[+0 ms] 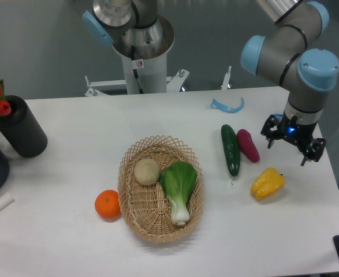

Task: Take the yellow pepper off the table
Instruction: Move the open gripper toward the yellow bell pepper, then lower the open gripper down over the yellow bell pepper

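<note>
The yellow pepper (pixel 267 183) lies on its side on the white table (pixel 71 242), right of centre near the right edge. My gripper (pixel 291 144) hangs above the table just up and right of the pepper, apart from it. Its dark fingers (pixel 310 151) point down, spread apart and hold nothing.
A green cucumber (pixel 230 149) and a purple-red vegetable (pixel 248 145) lie left of the gripper. A wicker basket (pixel 136 213) holds a beige ball (pixel 146 171) and a bok choy (pixel 179 184). An orange (pixel 107 204) sits left of it. A black vase (pixel 18 128) stands at far left.
</note>
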